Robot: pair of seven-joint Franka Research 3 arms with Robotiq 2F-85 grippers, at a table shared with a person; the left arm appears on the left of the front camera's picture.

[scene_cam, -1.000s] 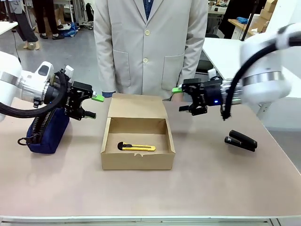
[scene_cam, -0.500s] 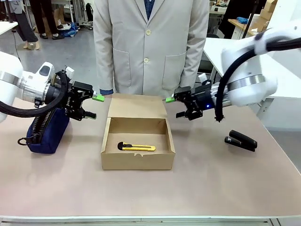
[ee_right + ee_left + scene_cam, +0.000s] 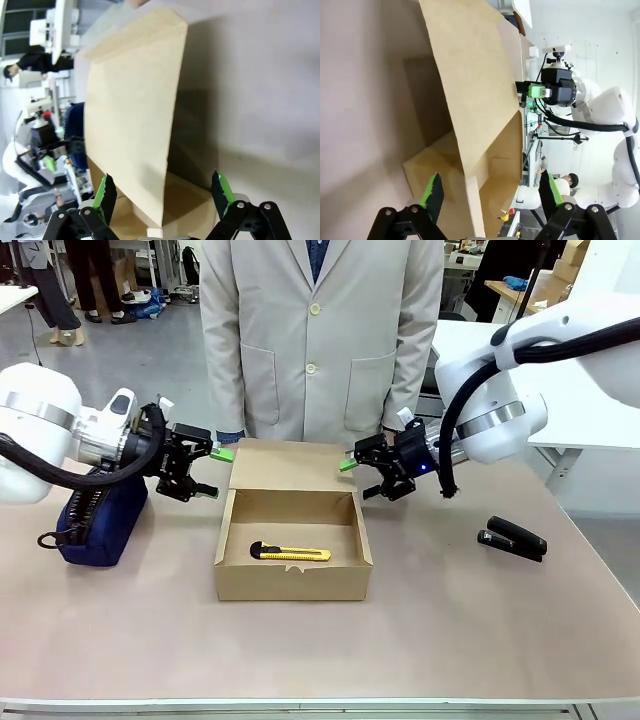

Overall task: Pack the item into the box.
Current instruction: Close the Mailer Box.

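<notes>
Yellow knife (image 3: pixel 290 554) lies inside the open box (image 3: pixel 290 585); left gripper (image 3: pixel 215 472) and right gripper (image 3: pixel 357 478), both spread and empty, flank its raised flap (image 3: pixel 292 465).

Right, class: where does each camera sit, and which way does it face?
Front view: between the arms, facing the person; left gripper and right gripper flank the brown cardboard box.
Left wrist view: along the open left gripper toward the box lid.
Right wrist view: along the open right gripper, from the opposite side.
All share the box.

Robotics lab: pale-coated person (image 3: pixel 320 340) across a work table (image 3: pixel 450 630), cluttered benches (image 3: pixel 535 290) and bystanders (image 3: pixel 75 280) behind.
</notes>
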